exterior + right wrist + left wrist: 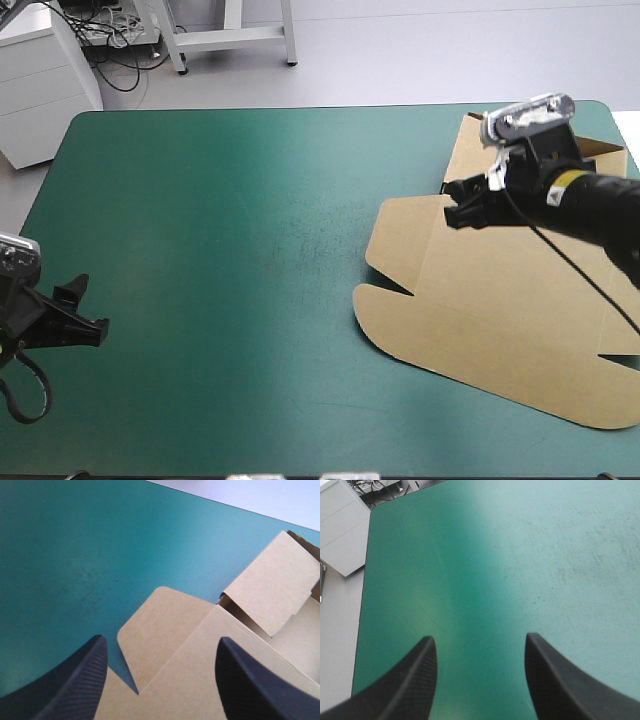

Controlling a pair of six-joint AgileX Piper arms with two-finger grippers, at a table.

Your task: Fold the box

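The brown box (520,310) lies on the right side of the teal-green table, open, with walls raised at its far end (470,155) and its big lid folded out toward the front. My right gripper (462,205) hovers open above the box's far left part. In the right wrist view its black fingers (75,680) stand apart over the box (200,670), a rounded flap ahead of them and a raised wall (272,590) beyond. My left gripper (85,310) is open near the table's front left corner, far from the box. Only bare cover lies between its fingers (415,680).
The teal-green cover (230,250) is bare across the left and middle. A white cabinet (40,80) stands off the far left corner, and table legs with cables sit beyond the far edge. The box reaches close to the table's right edge.
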